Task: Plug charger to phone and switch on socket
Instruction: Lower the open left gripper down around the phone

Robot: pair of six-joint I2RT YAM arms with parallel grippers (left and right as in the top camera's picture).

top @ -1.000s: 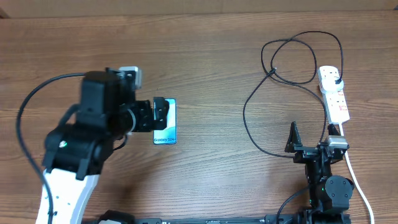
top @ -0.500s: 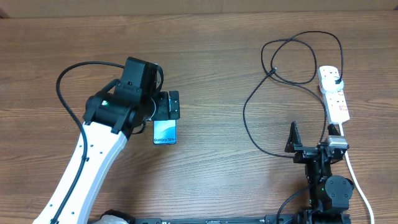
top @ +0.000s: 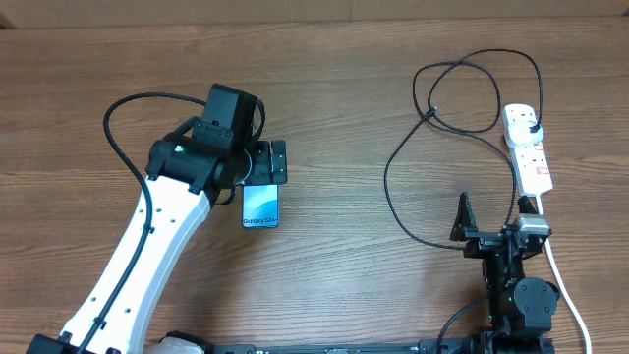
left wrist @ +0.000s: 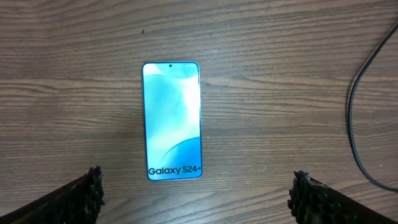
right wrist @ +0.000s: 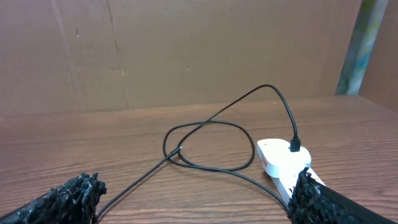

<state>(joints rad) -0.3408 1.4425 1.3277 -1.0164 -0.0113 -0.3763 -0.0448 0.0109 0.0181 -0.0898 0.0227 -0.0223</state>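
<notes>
The phone (top: 260,207) lies flat on the wooden table, screen up, with "Galaxy S24+" text; it is central in the left wrist view (left wrist: 172,121). My left gripper (top: 276,162) hovers over the phone's far end, open and empty, fingers wide apart (left wrist: 199,196). The charger cable (top: 387,182) loops at the right, its small plug head (top: 431,111) lying free on the table (right wrist: 176,150). Its other end sits in the white socket strip (top: 528,147), also in the right wrist view (right wrist: 278,159). My right gripper (top: 489,224) is open and empty near the front edge (right wrist: 196,193).
The strip's thick white cord (top: 567,290) runs down to the front right edge. A stretch of black cable (left wrist: 353,118) shows at the right of the left wrist view. A brown cardboard wall (right wrist: 186,50) stands behind the table.
My left arm has swung from the left of the phone round to above its far end, then shifted slightly right. The phone, cable and right arm have not moved.
</notes>
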